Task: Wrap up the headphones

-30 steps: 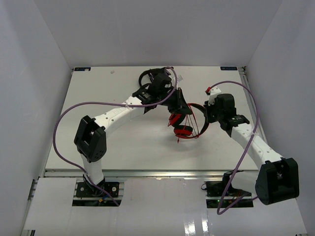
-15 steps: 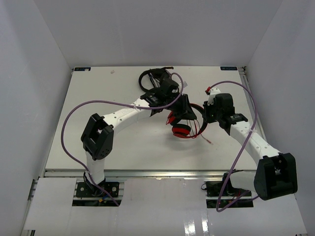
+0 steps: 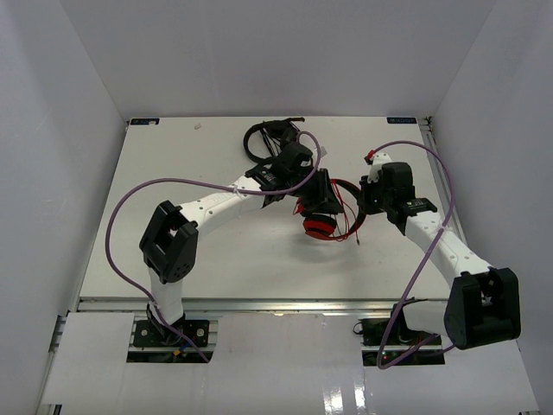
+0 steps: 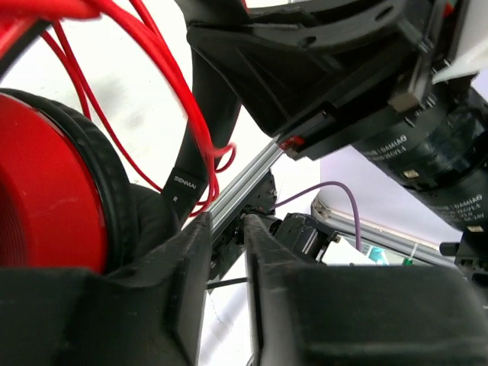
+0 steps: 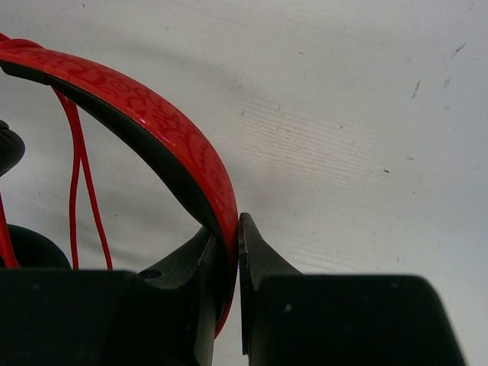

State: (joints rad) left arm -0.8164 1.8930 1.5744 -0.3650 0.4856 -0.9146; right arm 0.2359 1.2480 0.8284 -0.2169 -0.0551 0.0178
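Since a second ago your left arm [image 3: 212, 201] has folded its elbow rightward, and the left pincer [image 3: 320, 201] has parted its jaws to a narrow gap with nothing in it, hovering just above the headphones [image 3: 321, 227] at the middle of the surface [image 3: 216, 255]. Your right pincer [image 5: 235, 229] is clamped on the red headband [image 5: 152, 114], which arcs leftward from it to the ear cup [image 4: 46, 191] — so the band's long run lies across the frame between the two pincers. Loose cable [image 3: 350, 232] trails to the lower right of the cup, nearer the left pincer — that arm looks better placed to fetch it.
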